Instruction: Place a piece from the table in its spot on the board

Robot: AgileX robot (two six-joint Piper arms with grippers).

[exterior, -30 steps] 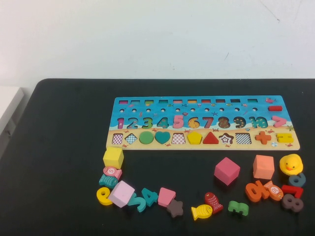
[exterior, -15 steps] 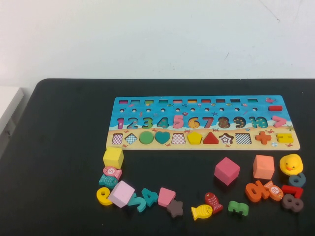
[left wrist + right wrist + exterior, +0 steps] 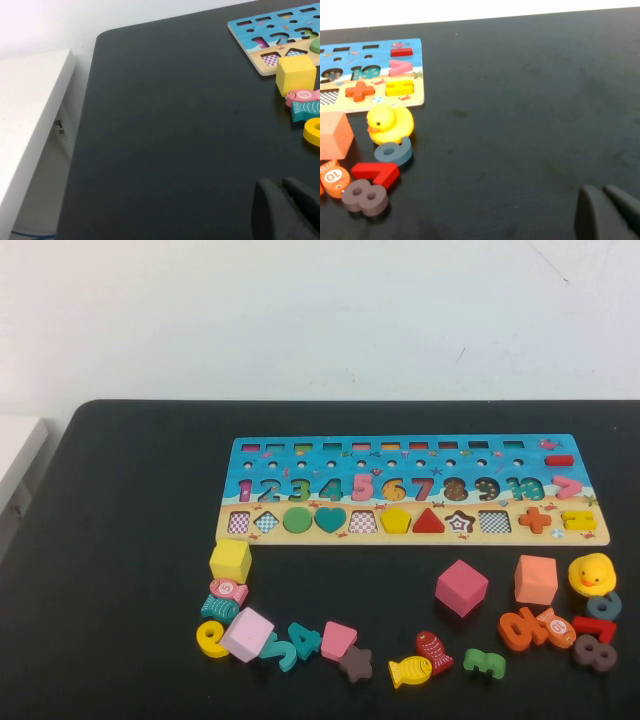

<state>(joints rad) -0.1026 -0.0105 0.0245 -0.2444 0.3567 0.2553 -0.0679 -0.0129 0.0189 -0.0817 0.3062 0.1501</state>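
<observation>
Sitting flush in its cut-out on the board [image 3: 415, 489], the yellow pentagon [image 3: 395, 520] rests between a checkered slot and a red triangle [image 3: 428, 521]. Neither hand enters the high view. The left hand [image 3: 287, 210] hangs over bare black bench [image 3: 130, 570] near a yellow cube [image 3: 296, 74]; the right hand [image 3: 610, 212] near a duck [image 3: 390, 124]. Both are well apart from the pentagon, and their fingers are closed.
</observation>
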